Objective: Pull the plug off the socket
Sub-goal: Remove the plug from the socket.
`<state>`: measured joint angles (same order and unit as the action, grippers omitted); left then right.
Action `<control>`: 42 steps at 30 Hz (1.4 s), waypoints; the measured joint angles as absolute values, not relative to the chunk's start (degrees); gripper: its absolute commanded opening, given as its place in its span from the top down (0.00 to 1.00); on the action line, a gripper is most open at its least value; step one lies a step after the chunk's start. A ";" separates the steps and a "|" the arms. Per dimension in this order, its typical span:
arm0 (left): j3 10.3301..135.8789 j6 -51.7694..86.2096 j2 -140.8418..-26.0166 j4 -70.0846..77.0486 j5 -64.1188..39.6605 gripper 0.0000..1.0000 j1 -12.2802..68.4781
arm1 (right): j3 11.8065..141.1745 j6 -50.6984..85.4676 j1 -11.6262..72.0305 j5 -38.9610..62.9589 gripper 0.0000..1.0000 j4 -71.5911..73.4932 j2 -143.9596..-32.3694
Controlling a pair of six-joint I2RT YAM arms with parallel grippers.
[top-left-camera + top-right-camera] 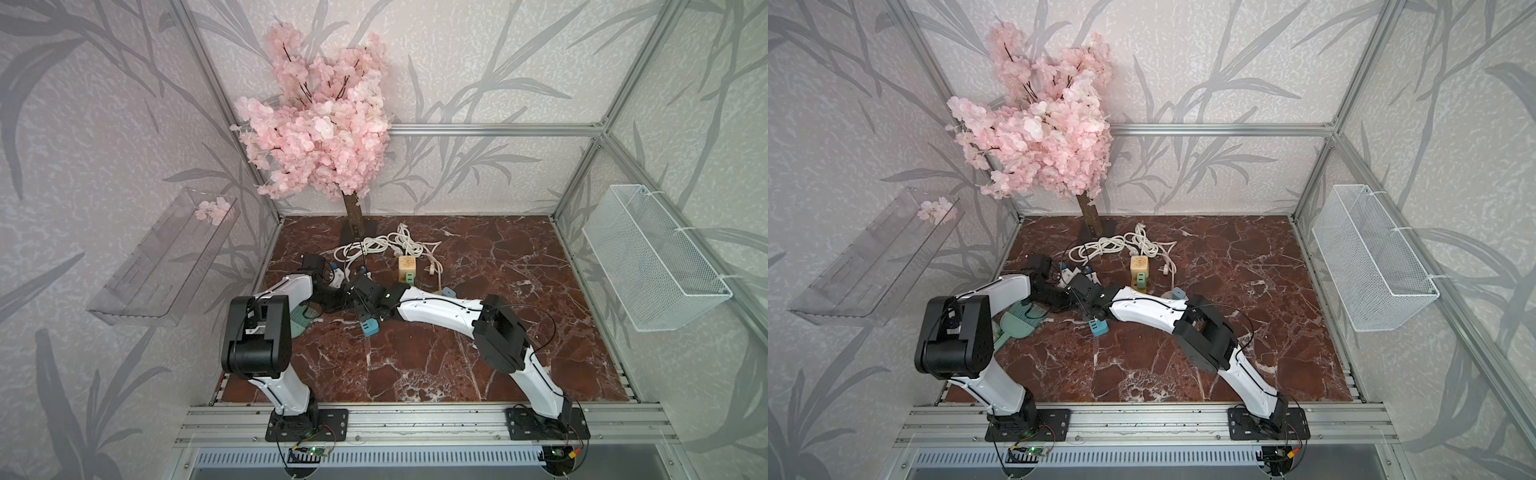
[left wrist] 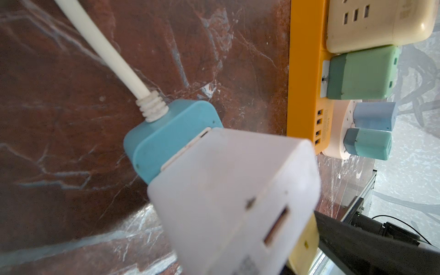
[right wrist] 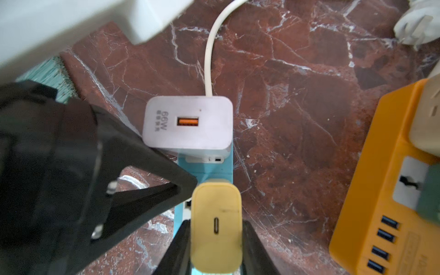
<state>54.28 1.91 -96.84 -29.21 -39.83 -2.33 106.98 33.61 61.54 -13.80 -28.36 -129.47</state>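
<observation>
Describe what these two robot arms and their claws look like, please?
Both arms share one design: smooth white shells on the left arm and right arm, bulky black joint housings, thin black cables looping outside, and black base plates bolted to an aluminium rail. The fingers are matte black, wedge-shaped plastic with small silver screws.

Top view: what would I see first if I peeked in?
Probably the big pink blossom tree at the back of the red marble table. Next, two robot arms meeting mid-table over a blue power strip, where the right gripper pinches a yellow charger beside a white charger.
</observation>
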 measured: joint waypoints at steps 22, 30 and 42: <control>54.28 1.67 -96.86 -29.15 -39.81 1.00 -2.59 | 121.10 26.72 65.49 -20.95 1.00 -39.27 -132.57; 54.28 1.65 -96.82 -29.12 -39.99 1.00 -2.59 | 118.04 27.40 65.43 -22.24 1.00 -39.99 -131.28; 51.18 -1.61 -86.54 -30.72 -42.61 1.00 -2.57 | 97.65 30.39 61.43 -18.28 1.00 -34.50 -115.83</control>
<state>51.18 -1.61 -86.54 -30.72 -42.61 -2.57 97.65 30.39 61.43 -18.28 -34.50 -115.83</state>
